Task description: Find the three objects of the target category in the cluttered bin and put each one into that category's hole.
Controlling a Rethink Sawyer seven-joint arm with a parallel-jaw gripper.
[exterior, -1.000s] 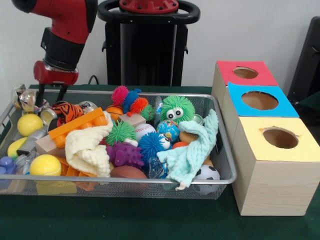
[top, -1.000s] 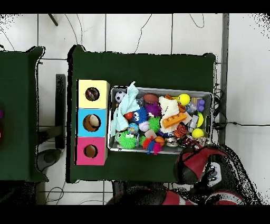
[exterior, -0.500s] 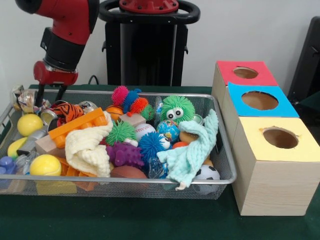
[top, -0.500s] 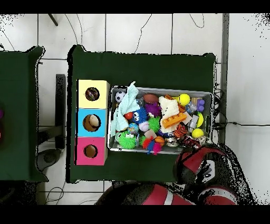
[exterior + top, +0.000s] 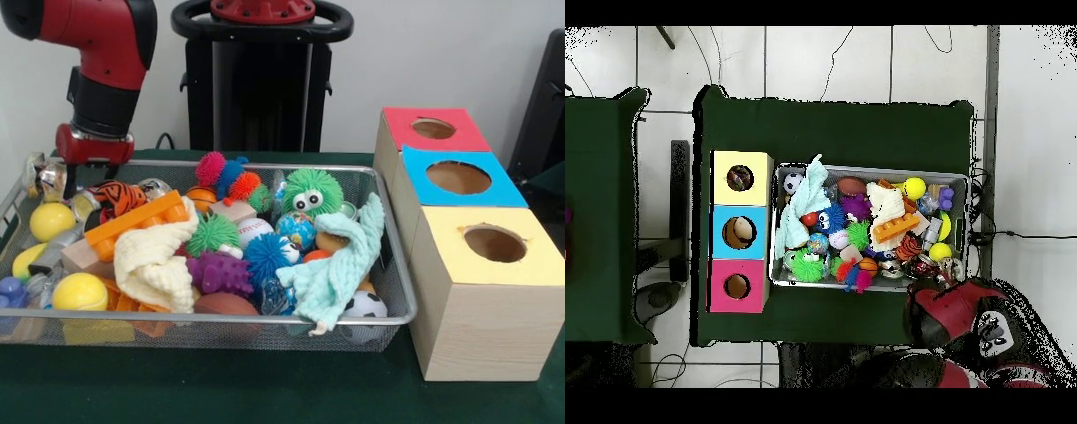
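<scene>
Filling the wire bin (image 5: 388,291) in the middle of the green tabletop (image 5: 221,389) are spiky balls, cloths, blocks and a green googly-eyed ball (image 5: 312,193). Beside its one short end stand three boxes with holes, yellow (image 5: 494,244), blue (image 5: 459,177) and red (image 5: 433,129). Over the opposite end's corner hangs the tool (image 5: 88,177); its opening cannot be told.

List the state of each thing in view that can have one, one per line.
End effector: low over the bin's far corner; open or shut unclear.
Wire bin: full of toys.
Yellow box: something dark in its hole.
Blue box: something pale in its hole.
Mint cloth: draped over the bin's rim.
</scene>
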